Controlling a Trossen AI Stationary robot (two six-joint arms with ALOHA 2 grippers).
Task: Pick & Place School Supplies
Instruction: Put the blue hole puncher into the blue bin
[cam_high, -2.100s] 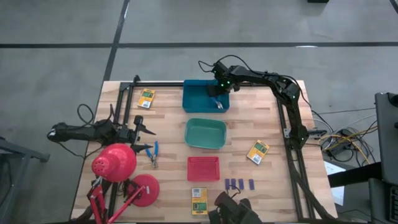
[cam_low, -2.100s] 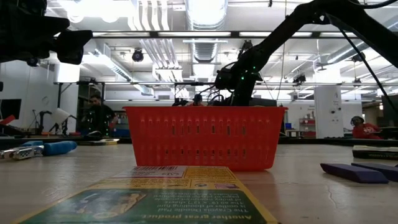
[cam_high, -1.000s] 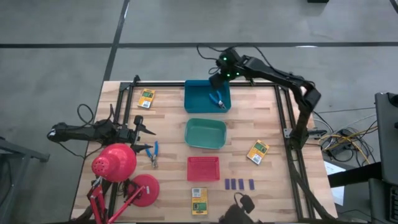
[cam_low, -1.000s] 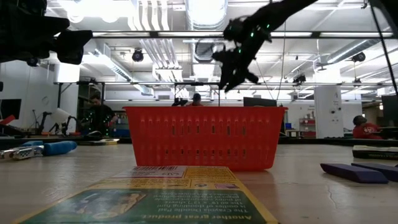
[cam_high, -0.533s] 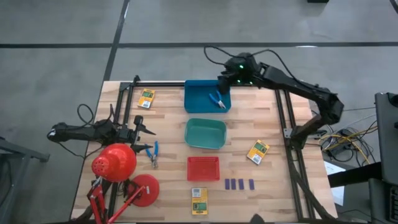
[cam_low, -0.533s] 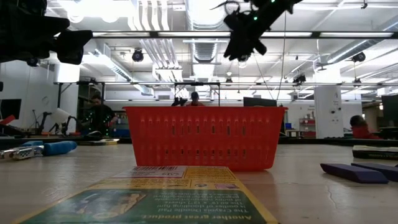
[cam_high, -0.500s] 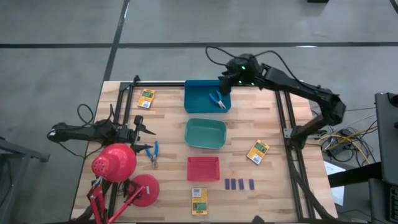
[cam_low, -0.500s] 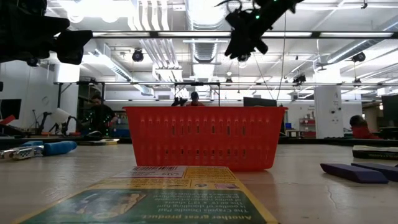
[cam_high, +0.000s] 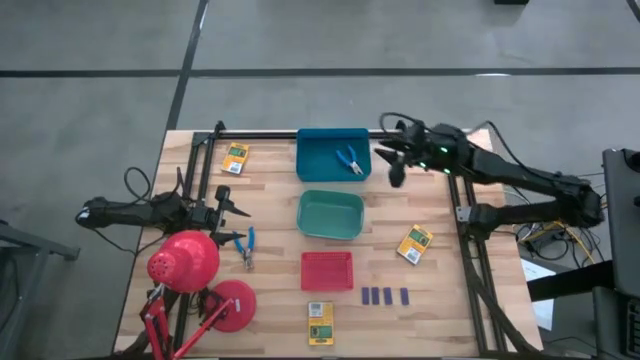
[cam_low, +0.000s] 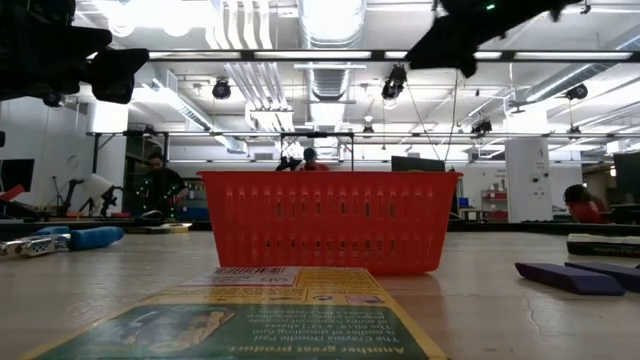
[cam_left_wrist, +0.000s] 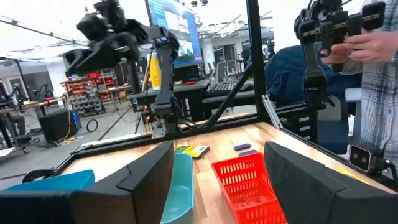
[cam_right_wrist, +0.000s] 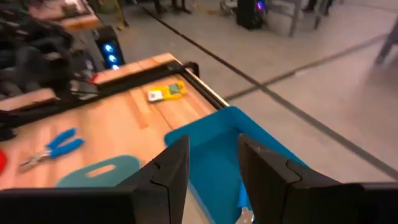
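Note:
One blue-handled tool lies inside the blue tray. A second one lies on the table beside the red lamp. Yellow-and-green boxes lie flat at the far left, the right and the near edge. Several purple blocks lie in a row near the red tray. My right gripper hovers open and empty, high above the table just right of the blue tray. My left gripper waits open at the table's left.
A green tray sits between the blue and red trays. The red desk lamp and its base fill the near left corner. A black frame runs along the right side. A person's hand shows beyond the table.
My right gripper has risen from above the blue tray's far right corner and swung toward the table's right edge, tipping from pointing down to nearly level. The blue-handled tool stays lying in the blue tray.

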